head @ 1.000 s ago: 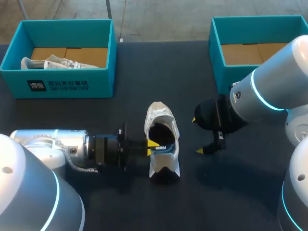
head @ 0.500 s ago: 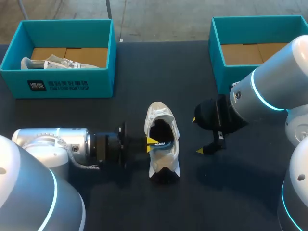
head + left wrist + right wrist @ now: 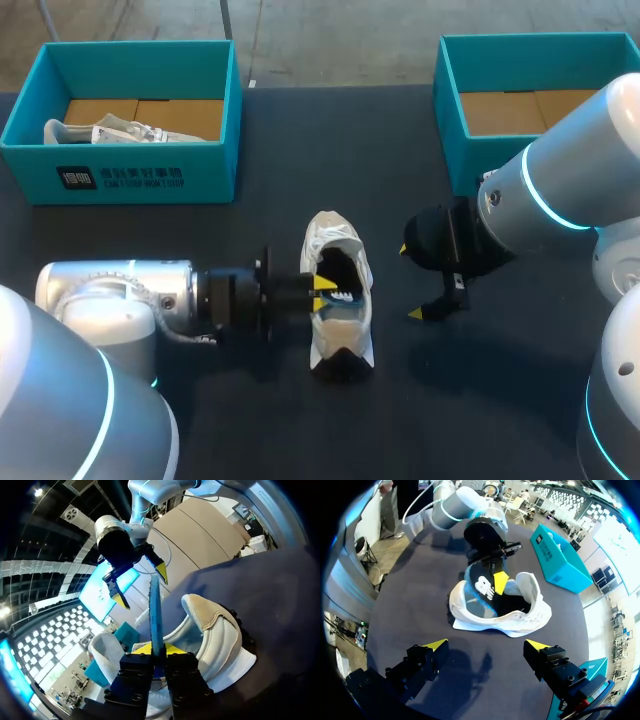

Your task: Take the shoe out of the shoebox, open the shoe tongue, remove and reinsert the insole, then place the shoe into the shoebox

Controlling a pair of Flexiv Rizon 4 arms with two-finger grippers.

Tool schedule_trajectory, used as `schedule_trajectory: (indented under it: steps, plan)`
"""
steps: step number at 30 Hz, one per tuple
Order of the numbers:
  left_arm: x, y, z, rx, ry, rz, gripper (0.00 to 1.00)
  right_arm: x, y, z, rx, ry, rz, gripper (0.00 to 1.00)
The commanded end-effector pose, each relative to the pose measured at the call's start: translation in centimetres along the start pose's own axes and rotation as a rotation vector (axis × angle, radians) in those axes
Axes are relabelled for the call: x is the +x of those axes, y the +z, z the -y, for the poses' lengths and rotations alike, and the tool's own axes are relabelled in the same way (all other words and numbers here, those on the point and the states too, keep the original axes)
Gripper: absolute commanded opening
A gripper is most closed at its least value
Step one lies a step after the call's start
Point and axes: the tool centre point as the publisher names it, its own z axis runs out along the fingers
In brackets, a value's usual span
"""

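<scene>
Movement first: over the last second my left arm has slid in from its own side toward the white low-top sneaker [image 3: 332,236]. My left fingers [image 3: 322,292] still sit over the rim of its opening. They are pinching the thin blue foam insole [image 3: 344,301] by one edge, a yellow tip on each face. In the left wrist view the sheet stands edge-on, straight out ahead of them. With that advance the insole's free end has gone further into the shoe's dark mouth, though part of it still stands above the collar beside my tips.

I read this as the reinsertion step under way but not finished. The sheet is on edge and will have to be laid flat on the shoe's floor before I can let go.

My right fingers [image 3: 409,282] have not moved. They are spread wide and hold nothing, on the far side of the sneaker from my left fingers, near it but apart.

The sneaker rests on the dark worktop [image 3: 300,140] between my two sets of fingers. The teal cardboard shoebox [image 3: 452,150] stands open well beyond my right fingers, its brown floor bare.
</scene>
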Motion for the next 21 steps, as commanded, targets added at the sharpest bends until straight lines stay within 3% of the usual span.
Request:
schedule_trajectory:
  steps: [1, 9, 15, 16, 21]
  plan:
    - [-0.3, -0.6, 1.3, -0.004, 0.014, 0.009, 0.35, 0.1, 0.0, 0.1, -0.003, -0.002, -0.001, 1.0]
    - [-0.3, -1.3, 2.8, -0.005, 0.036, 0.007, 0.35, 0.1, 0.0, 0.1, -0.003, -0.002, -0.001, 1.0]
    - [0.7, -0.8, 3.1, 0.005, 0.019, -0.006, 0.13, 0.1, 0.0, 0.1, -0.003, -0.002, -0.001, 1.0]
    - [1.0, -0.6, 3.0, 0.007, 0.013, -0.009, 0.0, 0.1, 0.0, 0.1, -0.003, -0.002, -0.001, 1.0]
    - [1.6, 0.1, 2.0, -0.003, 0.012, -0.044, 0.0, 0.1, 0.0, 0.1, -0.003, -0.002, -0.001, 1.0]
